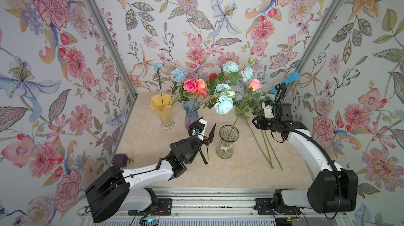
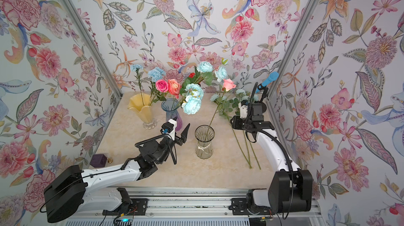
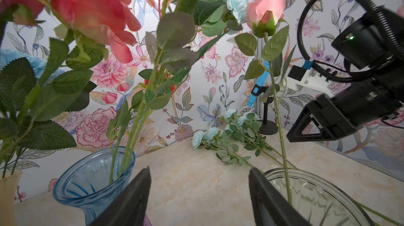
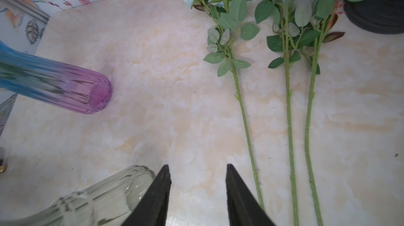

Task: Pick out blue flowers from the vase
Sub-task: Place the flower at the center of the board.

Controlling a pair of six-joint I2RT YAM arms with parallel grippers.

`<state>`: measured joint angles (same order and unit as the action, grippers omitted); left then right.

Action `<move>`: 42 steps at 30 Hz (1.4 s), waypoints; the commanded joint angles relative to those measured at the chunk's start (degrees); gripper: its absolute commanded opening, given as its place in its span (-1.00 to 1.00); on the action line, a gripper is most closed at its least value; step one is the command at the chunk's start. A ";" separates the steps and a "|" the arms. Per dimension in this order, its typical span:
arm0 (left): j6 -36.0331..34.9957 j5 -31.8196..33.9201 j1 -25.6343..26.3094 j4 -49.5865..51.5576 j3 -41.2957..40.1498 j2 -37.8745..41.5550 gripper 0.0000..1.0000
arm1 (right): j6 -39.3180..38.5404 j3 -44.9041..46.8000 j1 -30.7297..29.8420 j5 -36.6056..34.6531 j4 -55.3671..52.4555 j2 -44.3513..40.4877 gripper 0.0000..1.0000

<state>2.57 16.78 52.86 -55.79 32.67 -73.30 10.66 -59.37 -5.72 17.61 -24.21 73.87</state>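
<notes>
Lying flat on the counter, three blue flowers run side by side, long stems toward the front edge and aqua heads toward the back wall, by the microphone stand. More aqua blooms stand in the blue vase, and sky-blue carnations rise from the yellow vase. The right arm stretches from the rail toward the back, wrist bent down. Its right claw hangs well above the stems, fingers apart and empty. The left claw, also parted and empty, is held high between the blue vase and the clear vase.
</notes>
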 commanded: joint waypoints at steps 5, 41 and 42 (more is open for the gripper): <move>1.05 0.41 -0.65 -1.16 1.56 0.06 0.45 | 8.06 3.47 -8.33 6.29 0.74 -9.75 -0.10; 1.65 0.41 -1.43 -2.22 -0.24 2.02 0.45 | 6.65 0.30 -9.94 -3.31 -2.99 -6.02 -1.00; 1.73 0.42 -1.44 -2.22 -0.23 2.01 0.45 | 6.38 0.31 -8.06 -2.32 -2.65 -5.76 -1.00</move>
<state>3.64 16.95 52.05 -55.83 32.64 -72.20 19.29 -59.61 -17.47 13.85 -27.90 69.38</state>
